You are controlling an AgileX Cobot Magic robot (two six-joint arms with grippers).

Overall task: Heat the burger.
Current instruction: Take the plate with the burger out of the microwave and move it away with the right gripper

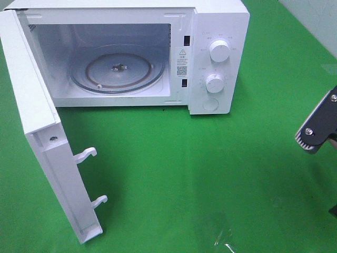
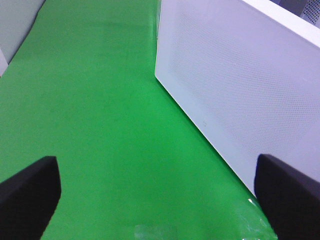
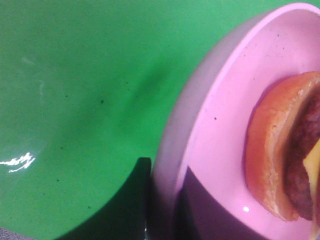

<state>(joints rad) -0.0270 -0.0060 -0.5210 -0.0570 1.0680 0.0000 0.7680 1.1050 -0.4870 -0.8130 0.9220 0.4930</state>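
The burger (image 3: 280, 160) is seen lying on a pink plate (image 3: 220, 135) close under the right wrist camera, above the green surface (image 1: 174, 174). The plate rim is apparently pinched by the nearly closed right tool, though its fingertips are hidden. The left tool (image 2: 160, 200) is spread wide beside the microwave (image 1: 221, 58), whose door (image 1: 42, 142) is swung open.

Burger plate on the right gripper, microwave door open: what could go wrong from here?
1. The right wrist view shows the burger lying on its side on the pink plate, apparently gripped at one edge; a tilt could roll it off.
2. The microwave opening is on the left and the door stands out over the mat; a wide swing could clip it.
3. The glass turntable has a raised rim; a plate set off-centre may sit tilted.
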